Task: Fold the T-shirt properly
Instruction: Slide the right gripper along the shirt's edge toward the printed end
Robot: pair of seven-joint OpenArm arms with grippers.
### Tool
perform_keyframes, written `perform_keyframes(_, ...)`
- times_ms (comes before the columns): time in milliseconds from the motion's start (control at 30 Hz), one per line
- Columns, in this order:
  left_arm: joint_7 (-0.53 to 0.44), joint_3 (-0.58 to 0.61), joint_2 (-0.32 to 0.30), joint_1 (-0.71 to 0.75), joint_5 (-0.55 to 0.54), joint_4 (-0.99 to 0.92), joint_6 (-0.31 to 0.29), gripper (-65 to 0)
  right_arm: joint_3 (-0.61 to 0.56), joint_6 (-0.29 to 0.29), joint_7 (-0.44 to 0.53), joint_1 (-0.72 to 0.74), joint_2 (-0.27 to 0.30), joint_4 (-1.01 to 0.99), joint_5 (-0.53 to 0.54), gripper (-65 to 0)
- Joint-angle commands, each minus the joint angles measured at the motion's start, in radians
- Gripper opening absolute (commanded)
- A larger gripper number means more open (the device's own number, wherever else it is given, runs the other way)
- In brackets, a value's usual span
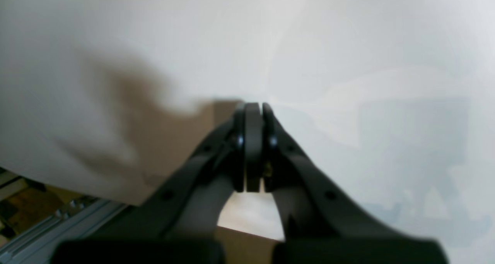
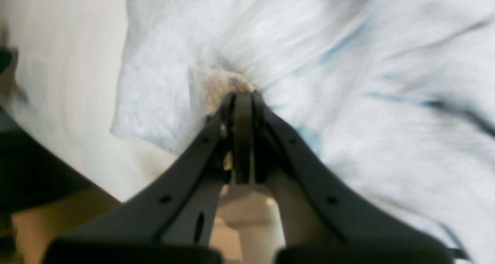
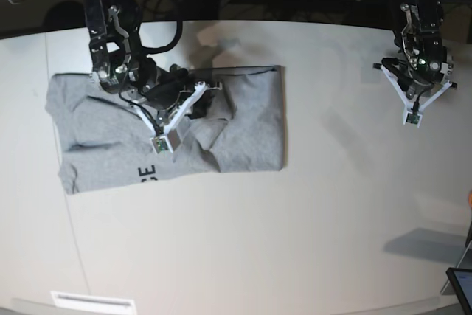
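1. the t-shirt (image 3: 221,123) lies on the white desk (image 3: 295,241) toward its left edge, partly folded, with bunched creases in the middle and black lettering showing at its near hem.
2. the right end effector (image 2: 243,95) is clamped on a pinch of the t-shirt's grey cloth, jaws pressed together, and wrinkles fan out from the grip.
3. the left end effector (image 1: 253,107) hangs over bare desk near the far right corner, well apart from the t-shirt, jaws pressed together on nothing.
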Motion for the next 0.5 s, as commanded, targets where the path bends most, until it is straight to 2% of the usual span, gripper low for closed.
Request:
perform_keyframes(0,-0.011,-0.008,-0.016,-0.009,0.013,0.011,-0.002,-65.0,0.008,0.005,0.008,0.01,-0.005,0.03,0.016,-64.7)
perform_keyframes(267,-0.011,-0.008,-0.016,-0.009,0.011,0.011,-0.002,-65.0,0.014,0.004,0.008,-0.013,-0.002,0.033,0.012,-64.7)
perform_keyframes(467,-0.011,-0.008,-0.016,-0.009,0.014,0.011,-0.002,-65.0,0.085,-0.073,-0.001,-0.03,0.017,0.048,0.016,-64.7)
